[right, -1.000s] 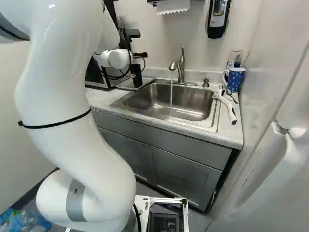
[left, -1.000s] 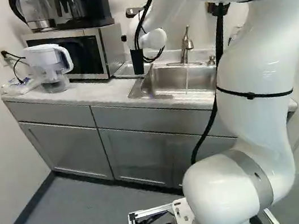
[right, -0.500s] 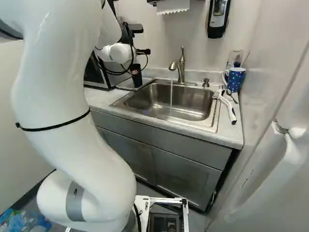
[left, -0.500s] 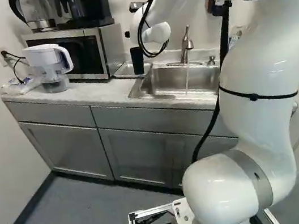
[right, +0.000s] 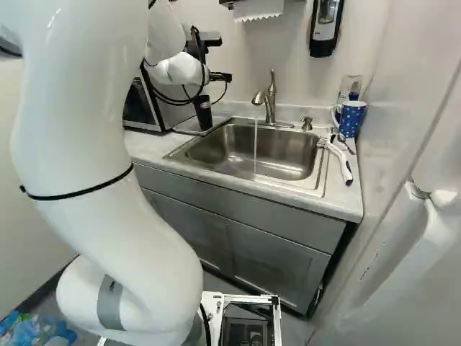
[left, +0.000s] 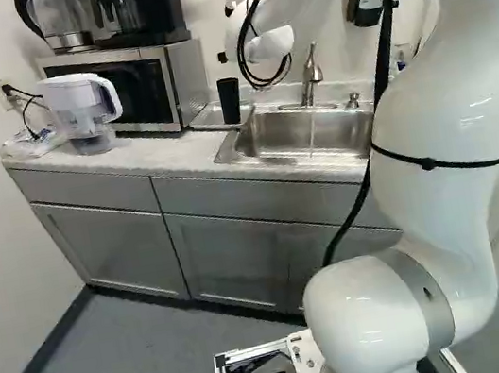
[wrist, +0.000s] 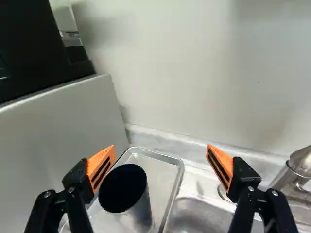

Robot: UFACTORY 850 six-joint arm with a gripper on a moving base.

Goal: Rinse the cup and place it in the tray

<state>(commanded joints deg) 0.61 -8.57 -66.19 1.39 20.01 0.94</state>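
Wrist view puts your cup [wrist: 125,188] upright in the tray [wrist: 163,177], below the spread hand [wrist: 161,153], nearer one finger. Past the other, water [right: 255,148] runs from the tap [wrist: 297,165]. You've likely finished placing; rinsing can't be confirmed. Backing clear probably remains.

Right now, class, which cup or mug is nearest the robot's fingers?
The dark cup, upright in the metal tray beside the sink, near the open fingers. The blue dotted mug, with a handle, stands across the sink.
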